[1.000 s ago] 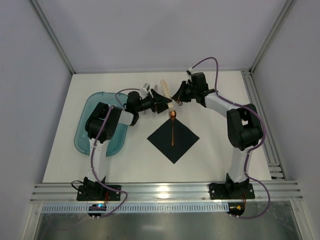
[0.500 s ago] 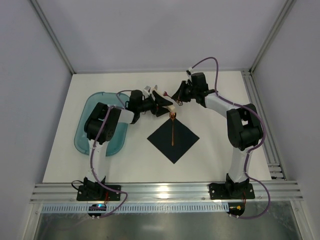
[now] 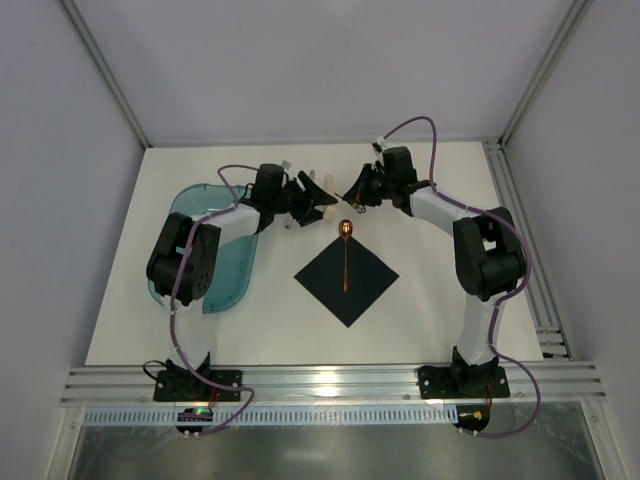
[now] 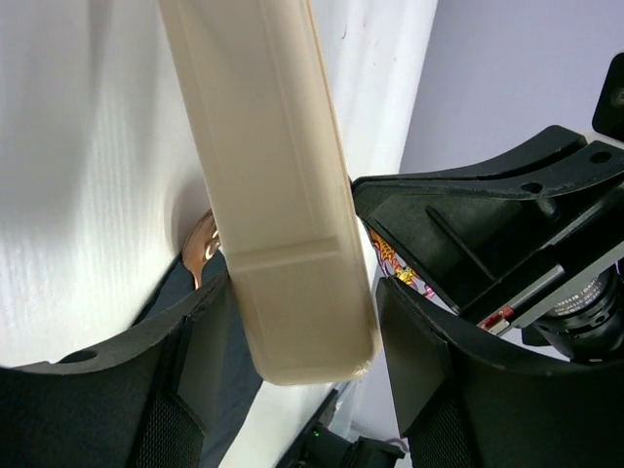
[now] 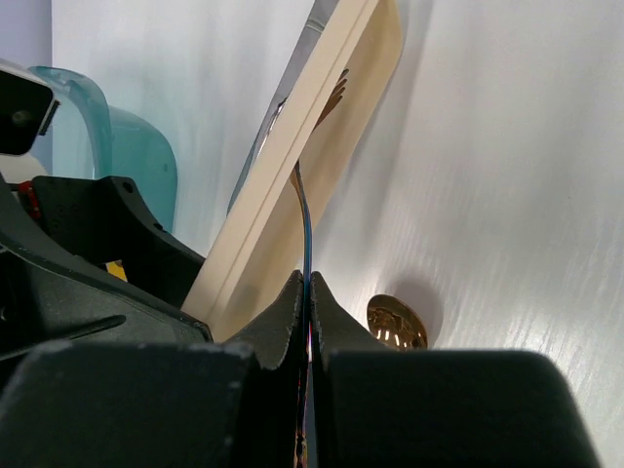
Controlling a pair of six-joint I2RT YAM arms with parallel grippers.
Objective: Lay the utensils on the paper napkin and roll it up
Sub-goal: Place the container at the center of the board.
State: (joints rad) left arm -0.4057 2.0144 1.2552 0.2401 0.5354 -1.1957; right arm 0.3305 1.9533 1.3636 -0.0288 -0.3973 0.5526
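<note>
Spoon [image 3: 346, 255] is laid along the diagonal of the paper napkin [image 3: 368, 280], bowl just over the far corner. Napkin lies flat on the table [image 3: 450, 300], betw. the two arms. What looks like a fork [image 5: 304, 219] is pinched at the handle by the right gripper [image 5: 305, 285], fingers fully closed on it. Its tines are set against a cream bar [image 4: 283, 195], near the napkin's far corner. The bar is straddled by the left gripper [image 3: 312, 197] — jaws stand apart either side of it, but whether it is clamped or merely bracketed can't be told. Teal tub [image 3: 225, 265] sits to the left, apart from the napkin.

Handling, as judged: cutlery is stiff, thin, polished metal, so prob. slippery and apt to swivel in a two-finger pinch — best taken mid-handle, across the flat. Napkin is light, limp paper and likely to slide or crease if dragged. A corner or edge should be lifted and the roll started w/ the utensils' weight as anchor.
</note>
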